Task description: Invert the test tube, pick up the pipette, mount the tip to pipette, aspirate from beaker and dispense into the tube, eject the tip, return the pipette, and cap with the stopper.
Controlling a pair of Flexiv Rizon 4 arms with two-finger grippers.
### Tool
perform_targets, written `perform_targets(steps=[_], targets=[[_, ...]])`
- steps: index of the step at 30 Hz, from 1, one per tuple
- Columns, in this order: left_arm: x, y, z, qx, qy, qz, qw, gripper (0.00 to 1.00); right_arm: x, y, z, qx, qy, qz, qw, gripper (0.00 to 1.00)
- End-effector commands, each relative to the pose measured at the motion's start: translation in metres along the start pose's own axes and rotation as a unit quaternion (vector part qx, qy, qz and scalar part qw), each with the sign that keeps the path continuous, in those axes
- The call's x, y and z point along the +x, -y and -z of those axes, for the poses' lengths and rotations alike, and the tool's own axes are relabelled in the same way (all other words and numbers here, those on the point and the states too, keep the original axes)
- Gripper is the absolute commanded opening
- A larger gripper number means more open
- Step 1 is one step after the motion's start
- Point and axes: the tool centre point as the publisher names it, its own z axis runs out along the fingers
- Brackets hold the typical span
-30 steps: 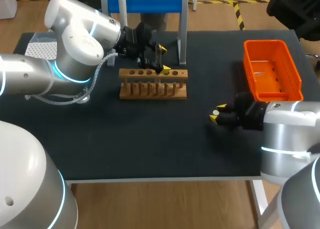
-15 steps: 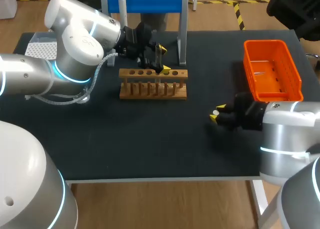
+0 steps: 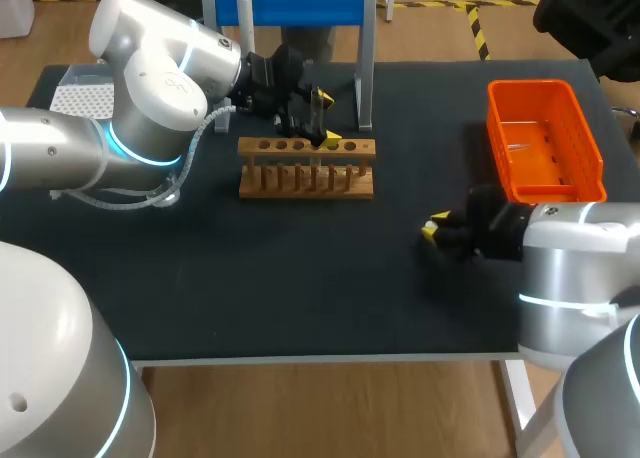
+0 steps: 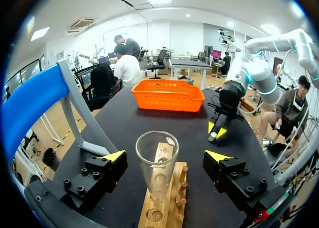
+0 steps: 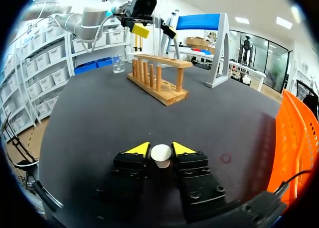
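Test tube (image 4: 156, 163): left wrist view, clear, mouth up, standing in wooden rack (image 4: 160, 208) between your left gripper's (image 4: 165, 157) spread fingers, untouched. Right wrist view: your right gripper (image 5: 160, 149) closing on white stopper (image 5: 161, 155). Head view: orange basket (image 3: 545, 85), contents unclear.

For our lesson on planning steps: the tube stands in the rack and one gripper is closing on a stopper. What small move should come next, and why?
Probably the right gripper, once shut on the stopper, should travel toward the tube. The tube stands mouth up in the rack, uncapped, between the fingers of the open left gripper.
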Motion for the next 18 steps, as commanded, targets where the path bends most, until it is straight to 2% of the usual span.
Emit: perform_targets(steps=[1, 9, 18], targets=[[0.000, 0.000, 0.000, 0.000, 0.000, 0.000, 1.000, 1.00, 0.000, 0.000, -0.002, 0.002, 0.001, 0.000, 1.000, 0.00], [0.000, 0.000, 0.000, 0.000, 0.000, 0.000, 1.000, 1.00, -0.003, -0.009, 0.003, -0.009, -0.004, -0.008, 1.000, 0.00], [0.000, 0.000, 0.000, 0.000, 0.000, 0.000, 1.000, 1.00, -0.015, -0.042, 0.017, -0.023, -0.032, 0.004, 0.999, 0.00]])
